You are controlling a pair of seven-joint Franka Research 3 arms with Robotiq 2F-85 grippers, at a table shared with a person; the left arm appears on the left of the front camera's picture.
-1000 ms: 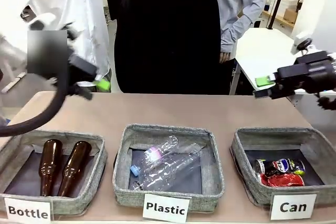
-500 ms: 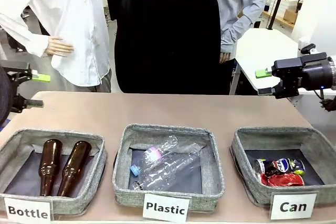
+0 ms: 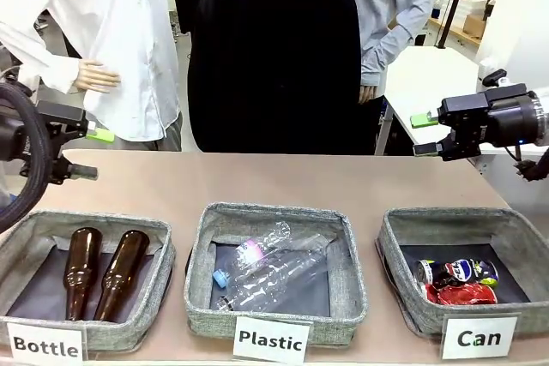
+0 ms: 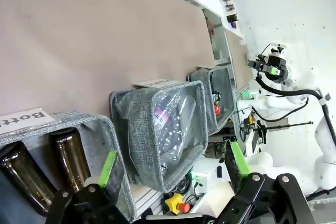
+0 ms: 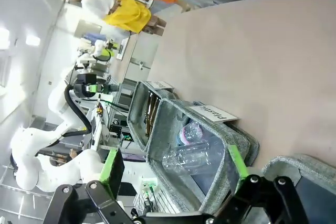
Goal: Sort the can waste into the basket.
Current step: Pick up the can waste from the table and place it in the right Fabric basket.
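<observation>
The can waste, a dark blue-black can [image 3: 457,271] and a red can [image 3: 461,294], is lying in the "Can" basket [image 3: 396,273] at four o'clock on the surface [image 3: 283,182], so I'm judging the sorting done. I'm holding both claws high and clear: left claw [image 3: 88,153] at nine o'clock, right claw [image 3: 423,135] at two o'clock, each spread and carrying nothing.

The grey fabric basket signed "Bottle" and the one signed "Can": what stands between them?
In the front view, the grey fabric "Plastic" basket stands between them, holding clear plastic bottles.
</observation>
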